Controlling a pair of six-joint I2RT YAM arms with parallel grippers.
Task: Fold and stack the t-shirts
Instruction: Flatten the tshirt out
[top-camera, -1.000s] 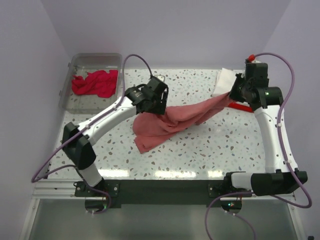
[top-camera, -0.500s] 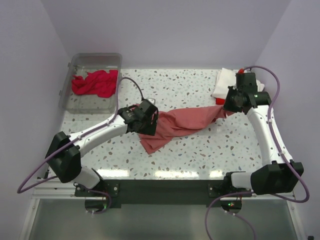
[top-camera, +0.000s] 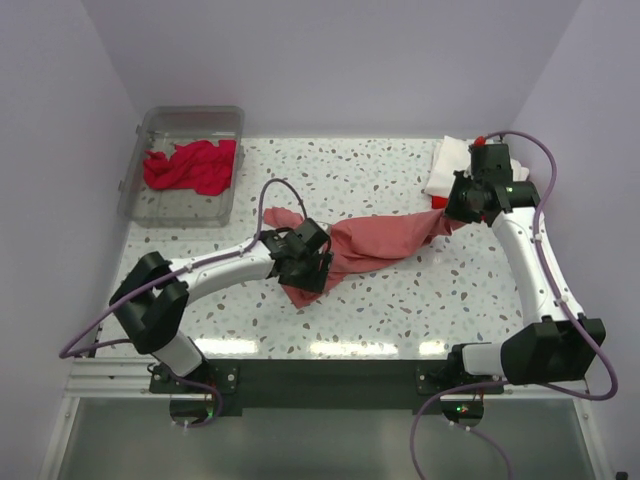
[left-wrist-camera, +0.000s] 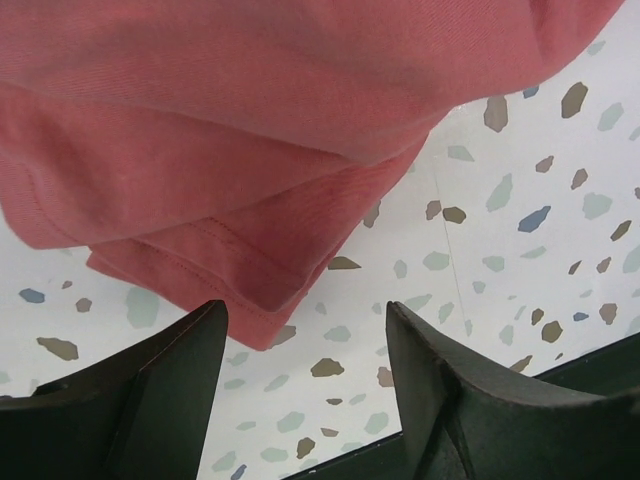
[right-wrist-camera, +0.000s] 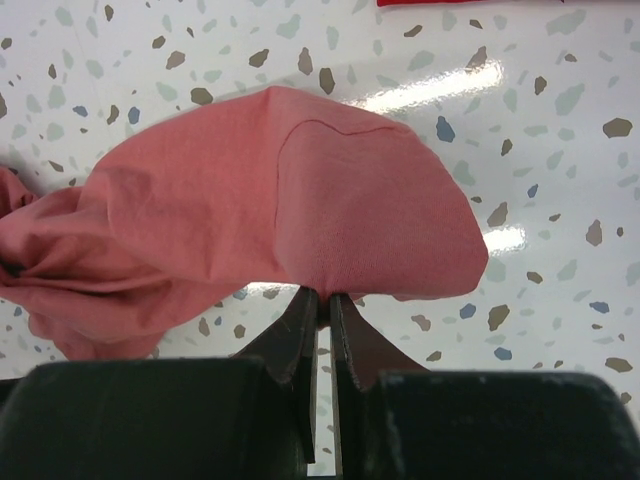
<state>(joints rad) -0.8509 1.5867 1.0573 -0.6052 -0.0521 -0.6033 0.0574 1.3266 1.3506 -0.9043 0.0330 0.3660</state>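
The right hand is clenched on one end of the coral-red t-shirt. The left hand gapes, released, the shirt's hem just ahead of it on the counter.

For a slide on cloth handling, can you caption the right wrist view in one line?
Right pincer shut on a bunched fold of the coral-red shirt over the speckled table.
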